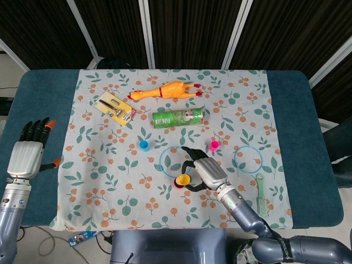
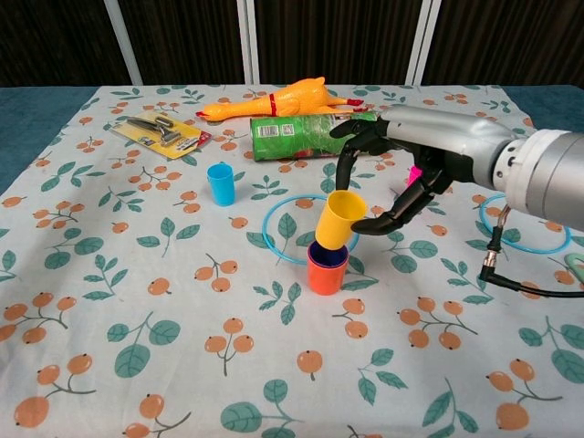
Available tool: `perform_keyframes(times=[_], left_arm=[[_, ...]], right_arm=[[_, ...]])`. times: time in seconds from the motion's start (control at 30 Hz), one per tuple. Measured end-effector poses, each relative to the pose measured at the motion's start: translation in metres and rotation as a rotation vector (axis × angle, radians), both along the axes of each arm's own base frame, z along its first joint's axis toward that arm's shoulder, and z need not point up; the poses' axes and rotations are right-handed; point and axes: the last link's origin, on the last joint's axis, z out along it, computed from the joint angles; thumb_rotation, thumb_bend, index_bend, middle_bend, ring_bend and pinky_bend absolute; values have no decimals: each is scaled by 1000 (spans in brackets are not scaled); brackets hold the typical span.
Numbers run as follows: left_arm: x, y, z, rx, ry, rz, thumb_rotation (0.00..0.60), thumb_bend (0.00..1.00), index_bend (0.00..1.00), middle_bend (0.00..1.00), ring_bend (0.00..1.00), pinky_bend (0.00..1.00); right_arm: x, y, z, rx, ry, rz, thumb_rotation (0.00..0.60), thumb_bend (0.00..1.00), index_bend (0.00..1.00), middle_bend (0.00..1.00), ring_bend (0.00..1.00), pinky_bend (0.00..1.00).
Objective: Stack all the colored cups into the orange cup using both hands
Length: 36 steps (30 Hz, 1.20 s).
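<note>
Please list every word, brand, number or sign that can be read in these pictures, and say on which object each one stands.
Green can, lying on its side: it carries a label with print, too blurred to read.
Yellow card package holding a metal tool: it has a red patch with print, too small to read.
Colourful packet on the floor below the table edge: printing, not legible.
Cups, rings, rubber chicken, both hands: no text visible.
So nothing can be read with certainty.
</note>
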Motion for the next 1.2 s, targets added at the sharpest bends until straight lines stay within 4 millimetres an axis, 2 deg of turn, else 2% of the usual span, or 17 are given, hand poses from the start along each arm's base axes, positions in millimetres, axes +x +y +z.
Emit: perform_keyframes(times=[0.27,0.77,0.83,1.03,1.2], left_arm=[[-1,1,0,-2,4,1,600,125,0,0,0,0],[0,1,2,5,12,-1,600,125,0,0,0,0],[0,1,1,5,12,0,600,125,0,0,0,0],[-1,2,-1,-3,21,4,600,125,0,0,0,0],[2,3,-3,-10,31,-3,600,123,0,0,0,0]], right_arm=[[-8,-1,-6,4,21,-14,600,321,539,19,88,99],[-10,5,-16,43,19,-10,600,321,539,18,88,99],[-9,6,-18,49,18,-6,600,321,503,18,88,99],[-10,7,-22,64,47,7,600,321,150,18,65,99],[-13,4,-20,62,84,2,600,321,64,18,54,99]])
